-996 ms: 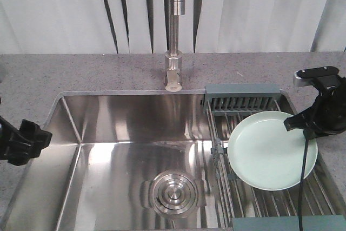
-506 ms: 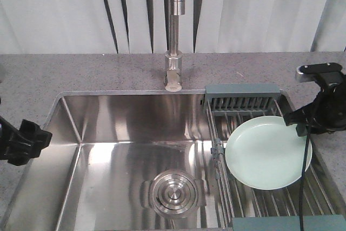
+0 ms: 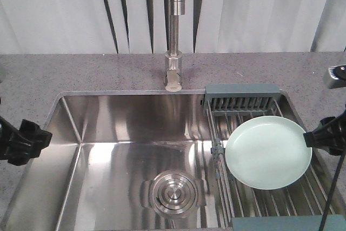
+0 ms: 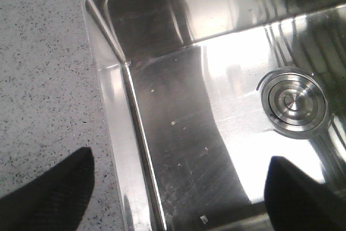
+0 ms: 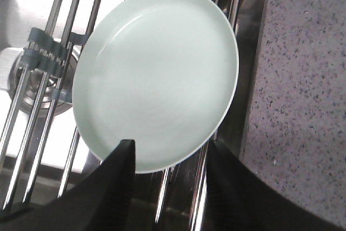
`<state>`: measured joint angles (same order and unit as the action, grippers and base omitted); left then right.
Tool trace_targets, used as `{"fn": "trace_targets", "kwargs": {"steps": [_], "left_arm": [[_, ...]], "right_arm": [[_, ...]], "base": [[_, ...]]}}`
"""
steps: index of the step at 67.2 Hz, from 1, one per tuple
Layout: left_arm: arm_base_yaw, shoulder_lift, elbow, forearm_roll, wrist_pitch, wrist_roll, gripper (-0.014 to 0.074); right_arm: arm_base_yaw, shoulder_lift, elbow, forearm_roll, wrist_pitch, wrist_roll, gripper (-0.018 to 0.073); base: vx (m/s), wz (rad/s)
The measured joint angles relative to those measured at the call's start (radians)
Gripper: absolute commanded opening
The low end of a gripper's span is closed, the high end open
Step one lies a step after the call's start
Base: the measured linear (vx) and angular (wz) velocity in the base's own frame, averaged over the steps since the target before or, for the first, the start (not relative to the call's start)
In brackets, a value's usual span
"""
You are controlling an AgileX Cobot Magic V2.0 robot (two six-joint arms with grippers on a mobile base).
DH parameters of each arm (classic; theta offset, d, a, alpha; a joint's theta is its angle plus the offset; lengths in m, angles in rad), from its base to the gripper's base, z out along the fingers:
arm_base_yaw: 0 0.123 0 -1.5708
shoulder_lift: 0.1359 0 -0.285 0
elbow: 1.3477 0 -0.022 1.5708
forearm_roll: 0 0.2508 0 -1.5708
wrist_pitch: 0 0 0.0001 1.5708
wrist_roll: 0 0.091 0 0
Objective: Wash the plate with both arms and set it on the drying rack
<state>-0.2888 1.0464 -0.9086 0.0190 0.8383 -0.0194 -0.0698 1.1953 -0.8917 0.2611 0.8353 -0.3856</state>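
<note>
A pale mint-green plate (image 3: pixel 268 152) is lying flat on the drying rack (image 3: pixel 243 103) over the sink. The right tool (image 5: pixel 167 152) is hovering open, gripping nothing; it should lift away straight, avoiding the rim.

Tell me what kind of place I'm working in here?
Most likely a kitchen-style sink station, perhaps a test setup. A stainless steel sink is set into a speckled grey countertop, with a tall faucet behind it, and a plate lies on a drying rack across the basin's right side.
</note>
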Motion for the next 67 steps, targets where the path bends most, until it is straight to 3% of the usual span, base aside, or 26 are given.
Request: {"fn": "trace_targets", "kwargs": {"steps": [12, 28, 37, 67], "left_arm": [[0.0, 0.0, 0.0, 0.0, 0.0, 0.0, 0.059], [0.0, 0.0, 0.0, 0.0, 0.0, 0.0, 0.059], [0.0, 0.0, 0.0, 0.0, 0.0, 0.0, 0.059], [0.0, 0.0, 0.0, 0.0, 0.0, 0.0, 0.059]], "right_arm": [[0.045, -0.148, 0.081, -0.03, 0.018, 0.03, 0.0302], [0.165, -0.328, 0.123, -0.175, 0.129, 0.224, 0.0302], [0.17, -0.411, 0.123, -0.214, 0.171, 0.268, 0.0302], [0.17, -0.627, 0.123, -0.195, 0.224, 0.282, 0.0302]], "base": [[0.0, 0.0], [0.0, 0.0], [0.0, 0.0], [0.0, 0.0]]}}
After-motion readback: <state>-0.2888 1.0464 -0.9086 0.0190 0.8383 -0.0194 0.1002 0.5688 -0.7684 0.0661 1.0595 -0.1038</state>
